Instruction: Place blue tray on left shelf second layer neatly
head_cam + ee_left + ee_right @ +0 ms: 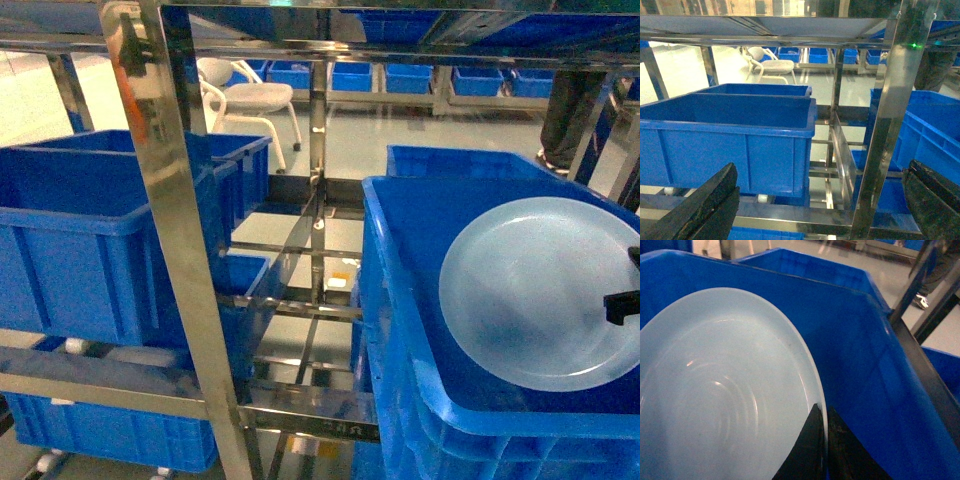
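I see the pale sky-blue round plastic tray [545, 295] held up over the deep dark-blue plastic crate [420, 330] at about four o'clock in my head view. My right gripper [824, 440] has its two black fingers pinched onto the tray's rim, one on each face. My left gripper [815, 200] hangs spread wide with nothing between its fingers, facing the shiny stainless-steel rack [885, 130], whose tiers carry another dark-blue crate [725, 135].

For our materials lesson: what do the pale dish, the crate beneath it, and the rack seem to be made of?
Blue tray: likely plastic, smooth and semi-glossy, with soft highlights on faint moulded rings.
Crate: apparently rigid moulded plastic, deep blue, with a thick rolled rim.
Left shelf: looks like polished stainless steel; its square posts mirror the surroundings.
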Robot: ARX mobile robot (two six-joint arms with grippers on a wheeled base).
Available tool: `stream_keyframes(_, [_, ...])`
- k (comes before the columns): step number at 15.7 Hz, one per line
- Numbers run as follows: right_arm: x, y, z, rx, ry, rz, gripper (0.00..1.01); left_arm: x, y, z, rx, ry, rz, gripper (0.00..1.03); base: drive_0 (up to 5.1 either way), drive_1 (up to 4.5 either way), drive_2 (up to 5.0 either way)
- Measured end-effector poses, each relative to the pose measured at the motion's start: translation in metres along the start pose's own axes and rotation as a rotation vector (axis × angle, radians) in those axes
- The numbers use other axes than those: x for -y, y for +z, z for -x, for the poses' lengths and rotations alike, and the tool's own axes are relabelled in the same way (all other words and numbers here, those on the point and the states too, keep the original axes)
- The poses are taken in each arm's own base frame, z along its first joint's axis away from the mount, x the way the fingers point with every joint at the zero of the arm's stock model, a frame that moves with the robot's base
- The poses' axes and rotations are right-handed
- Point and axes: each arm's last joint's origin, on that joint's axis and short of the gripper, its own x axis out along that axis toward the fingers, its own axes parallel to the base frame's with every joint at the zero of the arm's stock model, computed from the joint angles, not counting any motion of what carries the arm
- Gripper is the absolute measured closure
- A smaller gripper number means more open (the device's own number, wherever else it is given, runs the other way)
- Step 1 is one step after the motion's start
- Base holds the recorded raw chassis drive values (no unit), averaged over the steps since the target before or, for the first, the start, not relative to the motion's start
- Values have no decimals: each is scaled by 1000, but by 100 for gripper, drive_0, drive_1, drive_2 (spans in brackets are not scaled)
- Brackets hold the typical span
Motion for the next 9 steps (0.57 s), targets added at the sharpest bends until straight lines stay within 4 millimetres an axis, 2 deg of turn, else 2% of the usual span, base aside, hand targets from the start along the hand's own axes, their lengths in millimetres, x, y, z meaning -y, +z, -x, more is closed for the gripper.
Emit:
stream_keyframes(1, [3, 1, -1, 1, -26, 4, 99, 0, 0, 0, 0, 0, 0, 5, 0, 0, 0])
stream_keyframes(4, [3, 2, 4, 10, -17, -3, 57, 0, 0, 0, 0, 0, 0, 5, 0, 0, 0])
stream_keyframes(8, [-11, 18, 35, 71, 27, -24, 6, 0, 0, 0, 0, 0, 0, 5, 0, 0, 0])
stream_keyframes(9, [-14, 19, 44, 76, 39, -34, 2, 0, 0, 0, 0, 0, 0, 5, 0, 0, 0])
